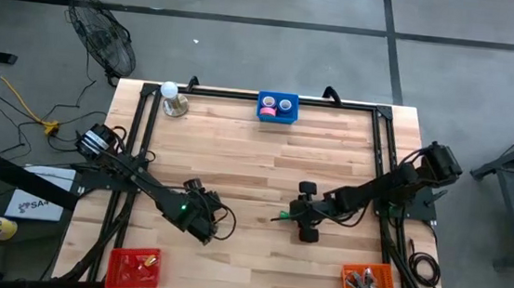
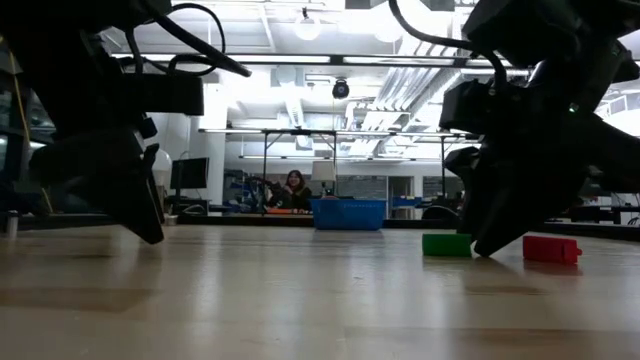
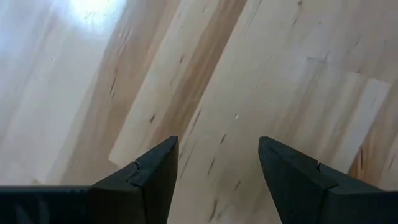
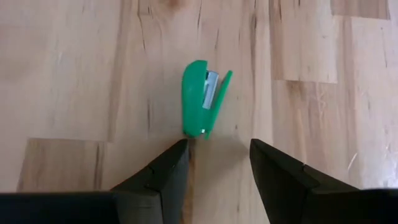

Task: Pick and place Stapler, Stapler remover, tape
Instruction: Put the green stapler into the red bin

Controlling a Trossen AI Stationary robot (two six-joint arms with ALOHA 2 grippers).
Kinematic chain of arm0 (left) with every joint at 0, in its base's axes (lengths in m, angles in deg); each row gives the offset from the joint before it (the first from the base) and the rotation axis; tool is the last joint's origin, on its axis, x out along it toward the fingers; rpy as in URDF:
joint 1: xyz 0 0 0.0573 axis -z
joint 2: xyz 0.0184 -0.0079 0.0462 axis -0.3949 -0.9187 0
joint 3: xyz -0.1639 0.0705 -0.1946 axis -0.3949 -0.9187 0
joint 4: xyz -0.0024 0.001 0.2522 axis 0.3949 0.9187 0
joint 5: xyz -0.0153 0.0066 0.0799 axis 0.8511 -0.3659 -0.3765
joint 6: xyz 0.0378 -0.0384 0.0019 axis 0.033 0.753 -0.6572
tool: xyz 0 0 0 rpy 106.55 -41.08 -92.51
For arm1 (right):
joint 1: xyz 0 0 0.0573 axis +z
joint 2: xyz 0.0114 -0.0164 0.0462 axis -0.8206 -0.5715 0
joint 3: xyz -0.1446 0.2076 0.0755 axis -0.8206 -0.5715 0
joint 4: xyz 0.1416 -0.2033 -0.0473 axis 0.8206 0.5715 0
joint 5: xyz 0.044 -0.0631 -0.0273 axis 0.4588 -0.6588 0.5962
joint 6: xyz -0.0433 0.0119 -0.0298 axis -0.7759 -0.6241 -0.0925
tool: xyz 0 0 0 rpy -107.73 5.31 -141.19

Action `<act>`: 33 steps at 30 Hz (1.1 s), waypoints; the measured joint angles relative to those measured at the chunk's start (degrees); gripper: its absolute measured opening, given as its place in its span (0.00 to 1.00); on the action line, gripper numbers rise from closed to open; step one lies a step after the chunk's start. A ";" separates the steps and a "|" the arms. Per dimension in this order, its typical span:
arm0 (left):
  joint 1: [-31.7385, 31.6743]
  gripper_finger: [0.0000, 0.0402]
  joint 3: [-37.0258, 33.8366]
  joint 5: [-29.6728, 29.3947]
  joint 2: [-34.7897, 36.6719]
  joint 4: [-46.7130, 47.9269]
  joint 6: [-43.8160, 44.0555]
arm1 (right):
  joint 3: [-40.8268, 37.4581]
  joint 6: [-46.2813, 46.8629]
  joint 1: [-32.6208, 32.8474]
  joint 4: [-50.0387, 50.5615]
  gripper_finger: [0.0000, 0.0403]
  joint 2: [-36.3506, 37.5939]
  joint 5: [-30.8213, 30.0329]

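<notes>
While the left end effector (image 1: 202, 219) hovers spread over bare wood near the front left of the surface (image 1: 238, 152), the right end effector (image 4: 214, 163) hangs spread and empty just short of a small green stapler (image 4: 204, 98) lying on its side; tape rolls (image 1: 277, 107) sit in a blue bin (image 1: 276, 117) at the far edge

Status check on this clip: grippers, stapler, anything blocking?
Left gripper open over bare table, holding nothing. Right gripper open, just short of the green stapler, which lies on its side, not gripped. Nothing in the way.
</notes>
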 joint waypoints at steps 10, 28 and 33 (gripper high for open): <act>0.00 0.54 -0.01 0.59 0.00 -0.74 0.00 | -0.15 5.89 1.68 -2.44 0.41 -0.16 0.47; 0.00 0.54 -0.02 0.57 0.00 -0.83 0.20 | -0.13 5.41 1.58 -4.98 0.41 -0.73 -3.67; 0.00 0.54 -0.03 0.75 0.00 -0.79 0.22 | 0.04 5.46 1.61 -6.25 0.41 -3.66 -2.81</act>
